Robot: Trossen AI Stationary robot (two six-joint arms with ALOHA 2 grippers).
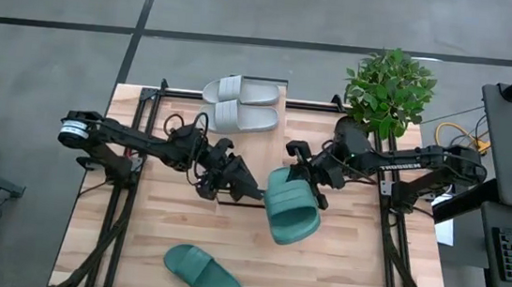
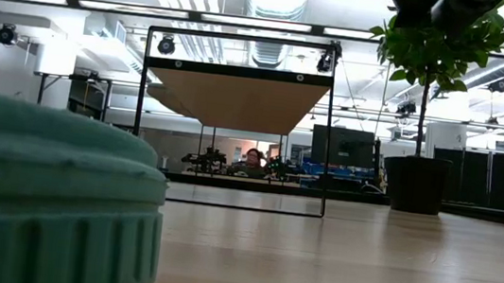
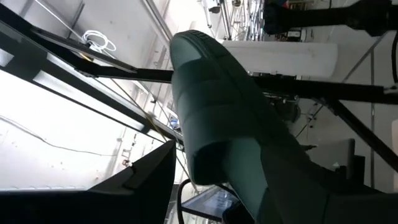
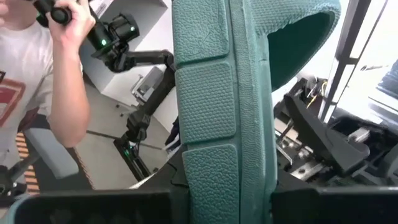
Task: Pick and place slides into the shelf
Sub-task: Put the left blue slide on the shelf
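The butcher-block desk [image 1: 348, 265] fills the centre of the high view. The shelf [image 1: 284, 92] lies at its upper edge, carrying two pale grey slides [image 1: 239, 104]. A potted plant [image 1: 388, 88] stands at upper right. One teal slide [image 1: 289, 206] hangs at centre frame, pinched in my right hand [image 1: 313, 182] and raised off the desk. My left hand [image 1: 244, 188], fingers spread, sits just beside it. The second teal slide [image 1: 203, 272] lies at lower left.

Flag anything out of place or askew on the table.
One teal slide lies askew near the table's front edge, away from the shelf, which carries the two pale slides. The other teal slide hangs in the right gripper, mid-table.
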